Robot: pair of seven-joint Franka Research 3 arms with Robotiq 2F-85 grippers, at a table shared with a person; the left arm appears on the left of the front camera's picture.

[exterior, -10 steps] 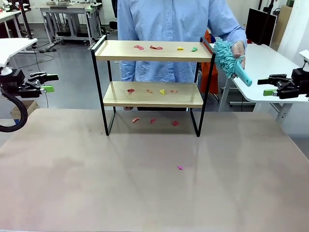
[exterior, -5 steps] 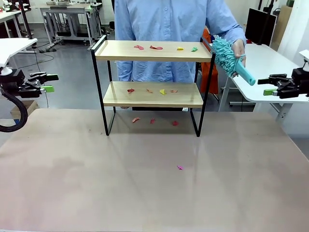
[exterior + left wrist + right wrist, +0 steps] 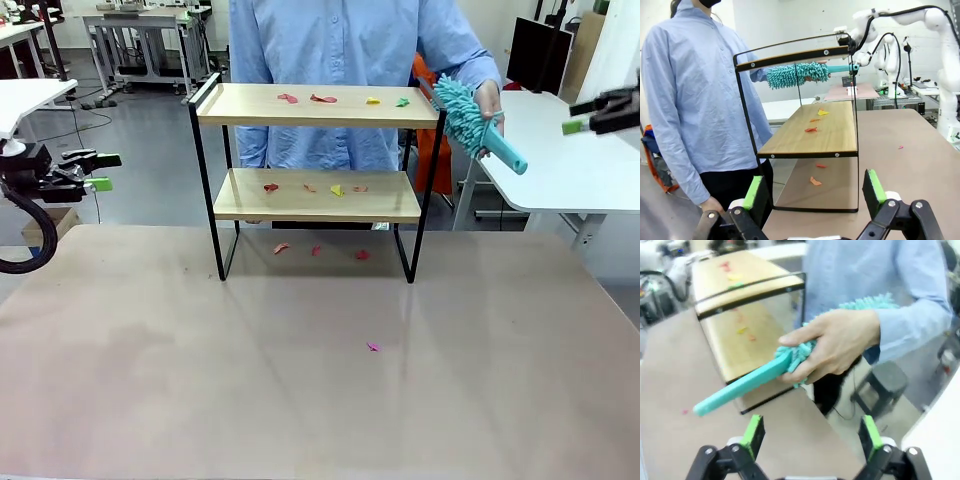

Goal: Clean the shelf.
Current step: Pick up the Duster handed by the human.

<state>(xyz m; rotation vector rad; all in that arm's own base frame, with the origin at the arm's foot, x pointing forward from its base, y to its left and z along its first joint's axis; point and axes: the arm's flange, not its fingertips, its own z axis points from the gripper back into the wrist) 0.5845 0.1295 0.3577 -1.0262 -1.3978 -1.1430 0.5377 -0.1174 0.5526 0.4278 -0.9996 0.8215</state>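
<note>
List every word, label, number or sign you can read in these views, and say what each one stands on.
None: no readable text in any view.
The shelf, the teal duster, the coloured scraps, the table and the person's blue shirt all look plain.
Background equipment is too small and blurred to show any print.

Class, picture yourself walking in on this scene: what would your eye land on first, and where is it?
A fluffy teal duster, gripped in the person's hand, hangs beside the top board of the shelf, at its right end. Coloured paper scraps litter both boards and the table beneath. The right tool is open, facing the duster's handle.
</note>
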